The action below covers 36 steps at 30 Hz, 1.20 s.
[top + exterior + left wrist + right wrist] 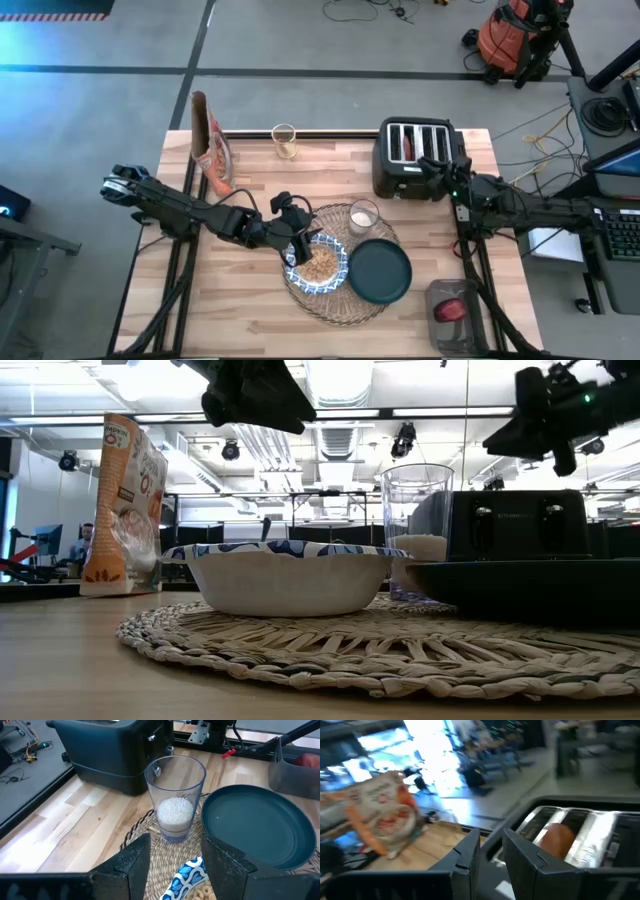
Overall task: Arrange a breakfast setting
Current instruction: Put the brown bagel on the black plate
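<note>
A round woven straw placemat lies at mid-table. On it stand a blue-and-white bowl holding cereal, a dark teal plate and a clear glass with a white filling at its bottom. My left gripper hovers open and empty above the bowl's far-left rim. In the left wrist view its fingers frame the glass, the plate and the bowl's rim. My right gripper is nearly shut and empty in the air by the toaster's near right corner.
A black four-slot toaster stands at the far right, something brown in one slot. An orange cereal bag stands at the far left, a second glass by the far edge. A grey container with a red thing sits near right.
</note>
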### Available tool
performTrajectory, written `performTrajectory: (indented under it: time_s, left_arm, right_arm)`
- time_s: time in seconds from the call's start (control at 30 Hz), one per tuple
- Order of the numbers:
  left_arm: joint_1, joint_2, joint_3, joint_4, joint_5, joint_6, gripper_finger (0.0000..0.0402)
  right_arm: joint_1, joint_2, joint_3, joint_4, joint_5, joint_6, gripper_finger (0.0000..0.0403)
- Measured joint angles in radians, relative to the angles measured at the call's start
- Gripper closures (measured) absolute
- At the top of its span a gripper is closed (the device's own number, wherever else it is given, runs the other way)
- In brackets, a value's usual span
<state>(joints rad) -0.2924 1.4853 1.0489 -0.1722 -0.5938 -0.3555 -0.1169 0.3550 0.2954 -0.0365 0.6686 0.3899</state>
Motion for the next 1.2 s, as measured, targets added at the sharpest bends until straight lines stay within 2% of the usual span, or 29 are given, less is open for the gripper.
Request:
performTrajectory:
  time_s: [0.07,0.27,0.43,0.6,0.8,0.93,1.03,1.2]
  left_arm:
    - [0.000,0.000,0.000,0.000,-0.001,-0.008,0.0243]
    - [0.000,0.000,0.000,-0.001,-0.002,-0.016,0.0243]
    - [0.001,0.000,0.000,-0.011,-0.002,-0.009,0.0243]
    - [0.001,0.000,0.000,-0.041,-0.002,-0.008,0.0243]
    - [0.002,-0.001,0.000,-0.088,-0.030,0.001,0.0243]
    - [0.002,-0.003,0.000,-0.093,-0.062,0.011,0.0243]
    - [0.002,-0.007,0.000,-0.094,-0.063,0.013,0.0243]
    - [0.002,-0.014,0.000,-0.114,-0.080,0.022,0.0243]
  right_arm:
    - [0.000,0.043,0.080,-0.109,0.033,0.060,0.0330]
    - [-0.010,0.195,0.315,-0.478,0.031,0.280,0.0330]
    - [-0.010,0.334,0.457,-0.658,0.030,0.350,0.0330]
    - [-0.011,0.433,0.565,-0.752,0.030,0.334,0.0318]
    - [-0.047,0.505,0.660,-0.845,0.031,0.371,0.0274]
    - [-0.110,0.558,0.696,-0.845,-0.044,0.430,0.0253]
    - [-0.162,0.611,0.713,-0.852,-0.102,0.423,0.0252]
    - [-0.247,0.689,0.759,-0.850,-0.125,0.349,0.0262]
